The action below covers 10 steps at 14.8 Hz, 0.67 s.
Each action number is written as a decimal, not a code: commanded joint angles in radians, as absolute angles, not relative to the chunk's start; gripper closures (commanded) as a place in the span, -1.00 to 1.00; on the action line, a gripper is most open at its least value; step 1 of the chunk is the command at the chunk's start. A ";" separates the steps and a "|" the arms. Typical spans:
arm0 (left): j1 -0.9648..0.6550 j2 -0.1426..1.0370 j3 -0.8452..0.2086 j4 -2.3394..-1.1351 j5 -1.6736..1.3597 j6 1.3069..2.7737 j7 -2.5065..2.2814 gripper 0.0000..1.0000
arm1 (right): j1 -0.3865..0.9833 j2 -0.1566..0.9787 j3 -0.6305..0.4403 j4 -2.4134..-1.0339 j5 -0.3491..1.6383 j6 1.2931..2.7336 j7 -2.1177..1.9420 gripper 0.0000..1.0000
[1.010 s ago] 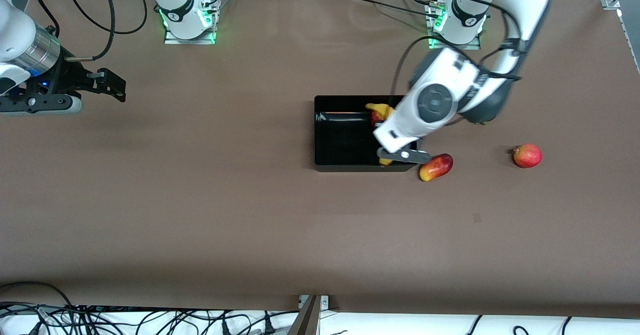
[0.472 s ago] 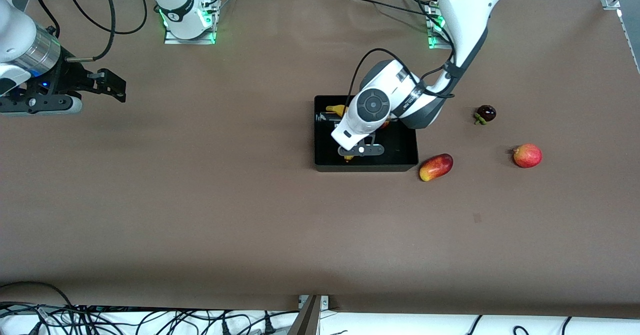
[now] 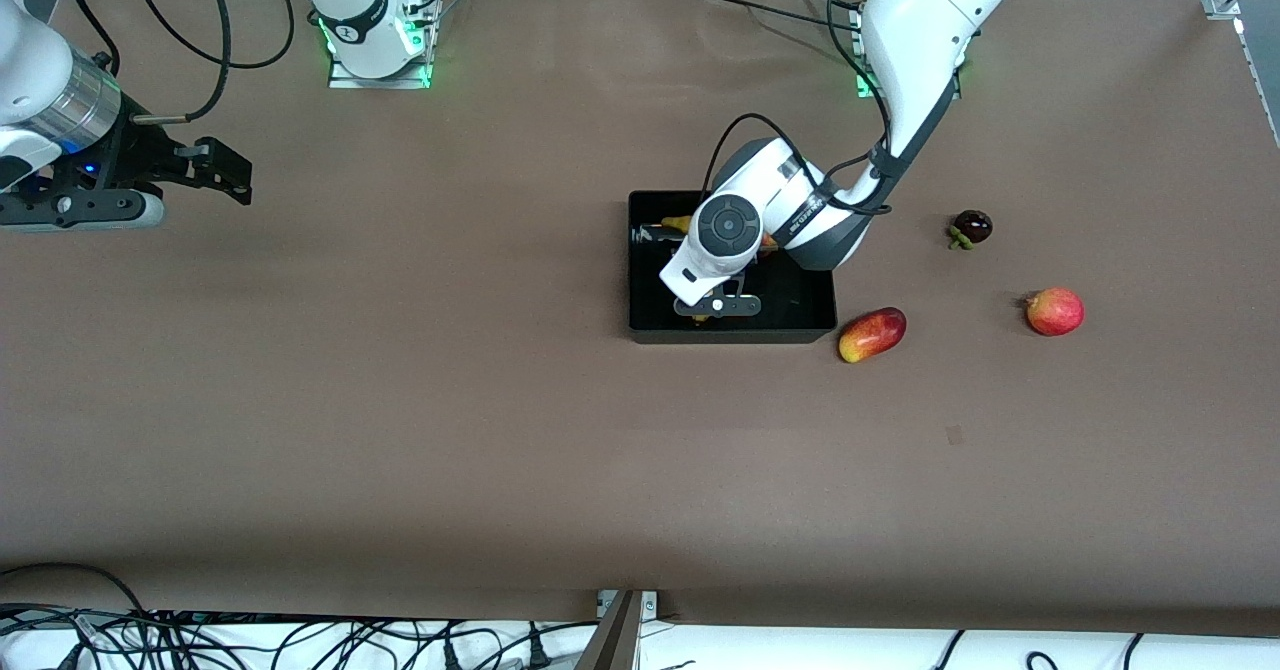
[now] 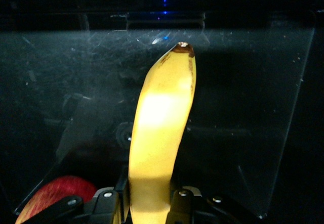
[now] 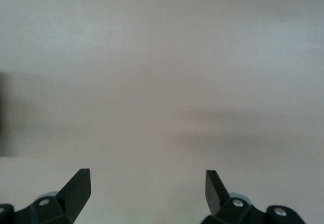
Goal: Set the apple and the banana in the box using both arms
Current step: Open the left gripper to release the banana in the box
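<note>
Banana [image 4: 161, 133] is gripped in the jaws of my left gripper [image 3: 716, 306], which hangs low inside the black box [image 3: 650, 328]. From the left wrist camera the banana runs lengthwise out from the jaws over the glossy box floor, its dark tip pointing away. A red apple [image 4: 53, 196] sits in the box just beside the jaws.

My right gripper [image 5: 147, 188] waits over bare brown surface [image 3: 400, 430] at the right arm's end, its jaws spread wide and holding nothing.

Outside the box, toward the left arm's end, lie a red-and-yellow mango [image 3: 872, 334], a pinkish-red fruit [image 3: 1054, 311] and a small dark fruit [image 3: 971, 227].

My worry: I judge the apple is close enough that the jaws could nudge it as they spread or lift. I also cannot tell whether the banana touches the floor, so letting go from a height could make it bounce or roll against the wall.

The front camera shows the box, the stray fruits and both arms, but the left arm hides most of the banana and the apple. Only the wrist camera shows the grip and the apple.
</note>
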State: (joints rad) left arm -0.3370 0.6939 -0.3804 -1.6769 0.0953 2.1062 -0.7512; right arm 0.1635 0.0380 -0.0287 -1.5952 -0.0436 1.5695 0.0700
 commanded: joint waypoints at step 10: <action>-0.155 0.485 -0.379 -1.442 0.120 1.705 -0.680 -1.00 | 0.167 0.044 -0.028 -1.577 -0.051 1.571 0.080 -1.00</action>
State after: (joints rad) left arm -0.1882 0.5164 -0.3731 -1.5232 0.1014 1.8549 -0.7386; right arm 0.1635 0.0382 -0.0287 -1.5950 -0.0436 1.5713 0.0712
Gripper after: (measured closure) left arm 0.000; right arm 0.000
